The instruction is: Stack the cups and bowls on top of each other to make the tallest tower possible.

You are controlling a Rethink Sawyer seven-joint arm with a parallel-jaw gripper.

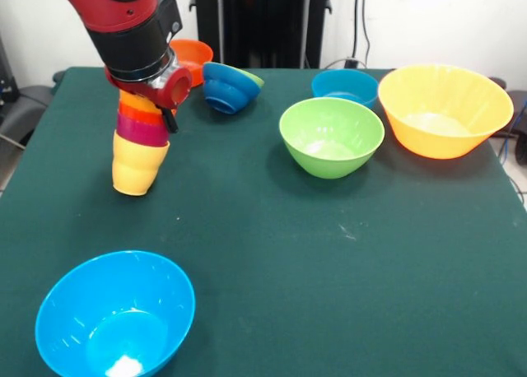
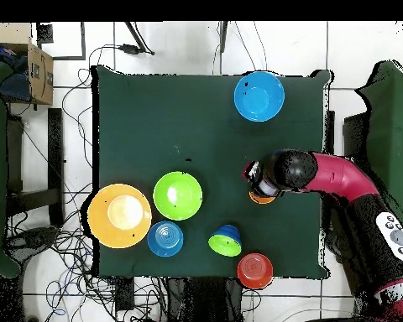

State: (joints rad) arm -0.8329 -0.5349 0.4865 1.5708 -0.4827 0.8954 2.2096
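The green tabletop [image 1: 329,253] carries scattered bowls, and the red and black arm [image 2: 339,176] reaches over one side of it. Largest of the bowls is the orange-yellow one [image 1: 445,109], at a back corner in the front view, upright and open. Just beside it sits the green bowl [image 1: 332,136], also upright, and behind the two a smaller light blue bowl [image 1: 344,86]. A big light blue bowl [image 1: 115,315] stands alone at the near edge, well apart from the rest. Toward the back a dark blue bowl [image 1: 230,87] lies tipped on its side with a green one nested in it, and an orange-red bowl [image 1: 191,58] rests at the far edge behind the arm. The tower [image 1: 138,146] is a short stack of nested cups, yellow lowest, then purple, red-orange and orange-yellow, tilted a little and hanging under the arm's end; I cannot tell whether its base touches the cloth. The claw [image 1: 148,105] is buried in the top of the stack, and it is pinched shut on it.
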